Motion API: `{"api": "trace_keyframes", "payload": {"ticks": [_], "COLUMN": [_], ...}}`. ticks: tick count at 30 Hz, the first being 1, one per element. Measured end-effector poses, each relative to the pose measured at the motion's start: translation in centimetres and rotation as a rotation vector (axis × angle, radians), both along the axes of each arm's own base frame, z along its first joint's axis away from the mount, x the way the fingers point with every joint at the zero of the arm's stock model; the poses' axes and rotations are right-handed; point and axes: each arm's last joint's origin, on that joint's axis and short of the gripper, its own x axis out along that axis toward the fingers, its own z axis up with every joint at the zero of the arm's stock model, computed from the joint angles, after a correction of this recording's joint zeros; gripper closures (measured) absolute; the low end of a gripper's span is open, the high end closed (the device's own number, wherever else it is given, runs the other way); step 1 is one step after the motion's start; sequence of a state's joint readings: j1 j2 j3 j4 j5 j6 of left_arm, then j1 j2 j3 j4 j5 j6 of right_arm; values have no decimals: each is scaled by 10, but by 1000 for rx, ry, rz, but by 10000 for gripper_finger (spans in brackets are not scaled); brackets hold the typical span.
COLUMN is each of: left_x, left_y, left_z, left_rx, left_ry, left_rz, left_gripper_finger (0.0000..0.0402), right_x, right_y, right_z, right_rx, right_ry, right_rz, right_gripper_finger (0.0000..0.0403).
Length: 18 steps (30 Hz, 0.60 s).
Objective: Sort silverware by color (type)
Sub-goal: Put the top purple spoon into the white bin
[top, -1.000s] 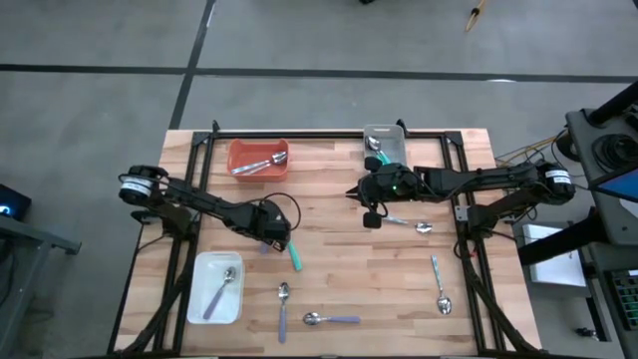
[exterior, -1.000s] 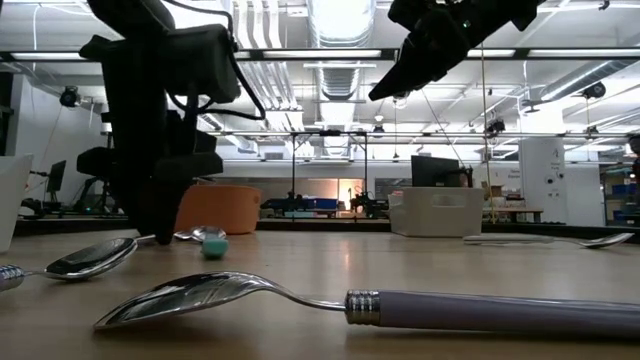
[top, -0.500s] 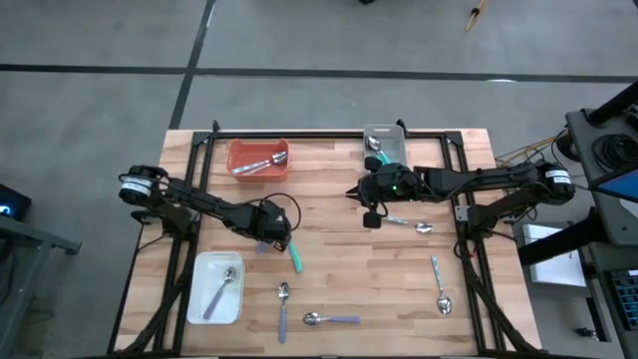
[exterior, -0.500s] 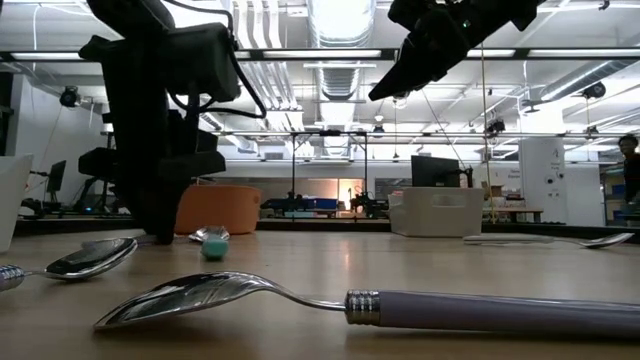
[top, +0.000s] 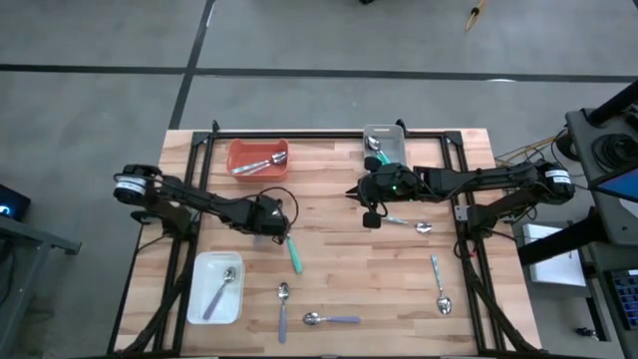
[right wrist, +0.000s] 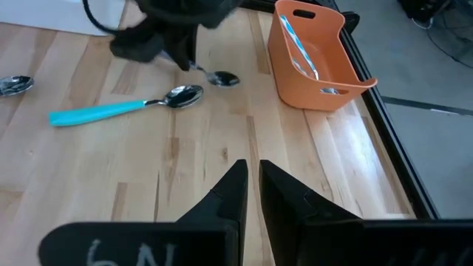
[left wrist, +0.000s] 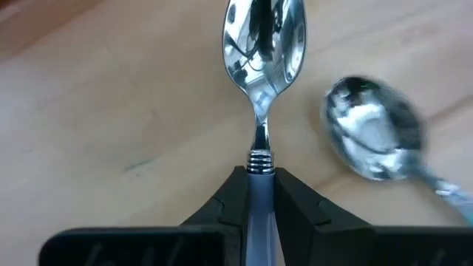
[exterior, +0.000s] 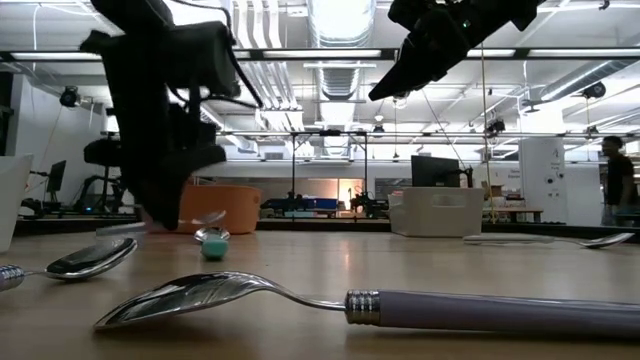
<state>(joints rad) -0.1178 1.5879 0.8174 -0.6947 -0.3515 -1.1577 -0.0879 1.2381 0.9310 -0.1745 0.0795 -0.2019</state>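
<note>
We find the left gripper (left wrist: 255,193) clamped on the pale handle of a spoon (left wrist: 262,44), its bowl pointing forward over the bare wood. A second ago those jaws stood wider around the same spot; they have since narrowed onto the handle, and in the low view the arm has lifted a little, the spoon with it. We judge the pick made and the carry to a tray next. The teal spoon (top: 294,256) lies just beside, untouched. The orange tray (top: 242,150) and white tray (top: 199,299) both hold spoons already. The right gripper (right wrist: 251,193) hovers mid-table, fingers nearly together, empty.
</note>
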Motion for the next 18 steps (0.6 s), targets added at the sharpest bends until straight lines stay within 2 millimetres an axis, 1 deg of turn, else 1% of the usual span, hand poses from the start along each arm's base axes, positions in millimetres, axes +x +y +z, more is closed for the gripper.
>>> {"api": "trace_keyframes", "payload": {"ticks": [3, 8, 10, 13, 16, 18], "left_x": [-6, -16, -22, -31, -42, -50], "left_y": [-1, -2, -4, -10, -19, -27], "left_z": [12, 44, 57, 81, 105, 120], "left_rx": [-19, -111, -184, -341, -513, -594], "left_ry": [-20, -156, -212, -297, -361, -383], "left_rz": [-2, -21, -43, -95, -172, -227], "left_gripper_finger": [375, 374, 374, 374, 374, 374], "right_x": [0, 0, 0, 0, 0, 0], "right_y": [0, 0, 0, 0, 0, 0], "right_z": [0, 0, 0, 0, 0, 0], "right_rx": [0, 0, 0, 0, 0, 0], "right_ry": [0, 0, 0, 0, -1, -1], "right_rz": [0, 0, 0, 0, 0, -1], "right_gripper_finger": [374, 374, 374, 374, 374, 374]}}
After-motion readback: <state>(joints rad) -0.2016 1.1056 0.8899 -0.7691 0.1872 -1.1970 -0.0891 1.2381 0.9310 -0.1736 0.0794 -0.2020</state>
